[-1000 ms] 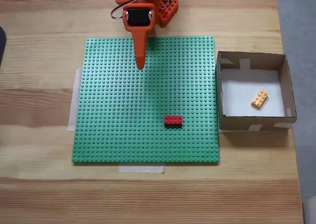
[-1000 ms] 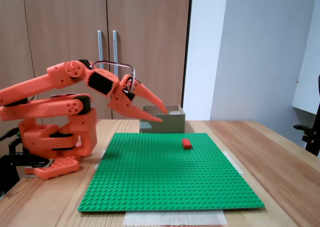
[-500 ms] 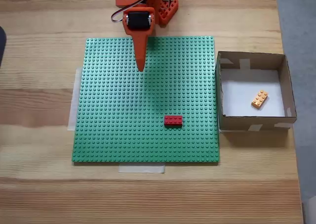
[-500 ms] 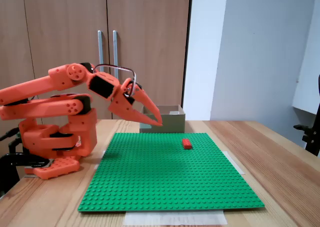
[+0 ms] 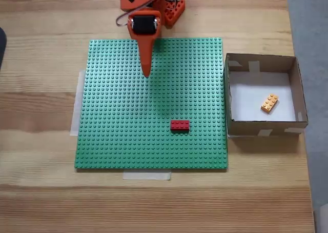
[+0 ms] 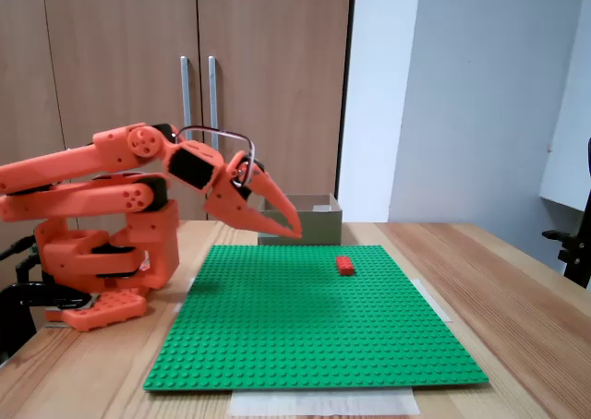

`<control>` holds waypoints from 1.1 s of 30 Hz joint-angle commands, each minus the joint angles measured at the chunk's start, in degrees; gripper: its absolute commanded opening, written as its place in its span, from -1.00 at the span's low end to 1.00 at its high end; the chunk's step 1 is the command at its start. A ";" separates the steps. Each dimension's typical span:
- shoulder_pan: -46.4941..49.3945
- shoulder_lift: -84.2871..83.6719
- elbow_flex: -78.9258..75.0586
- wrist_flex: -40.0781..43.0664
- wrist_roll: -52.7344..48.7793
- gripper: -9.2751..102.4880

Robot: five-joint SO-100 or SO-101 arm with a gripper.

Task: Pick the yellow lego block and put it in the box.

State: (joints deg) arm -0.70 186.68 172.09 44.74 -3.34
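Small yellow-orange lego brick point(image 5: 269, 103): inside square brown cardboard box point(image 5: 296, 84). Orange tool point(image 5: 146, 74): now clenched, empty, withdrawn; task apparently complete.

Orange arm point(image 6: 92, 174) folded low over its base at 9 o'clock in the side fixed view, wrist angled down toward 4 o'clock. Gripper point(image 6: 294, 232) point(image 5: 146, 74) empty, fingertips closed together, pointing toward 6 o'clock from above.
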 commanded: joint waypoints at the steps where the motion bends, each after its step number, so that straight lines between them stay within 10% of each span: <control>1: 0.53 0.26 0.44 -1.58 -0.26 -0.85; 33: 0.88 0.26 8.79 -3.25 -0.44 -0.85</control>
State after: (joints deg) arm 0.00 186.50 180.44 40.96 -4.04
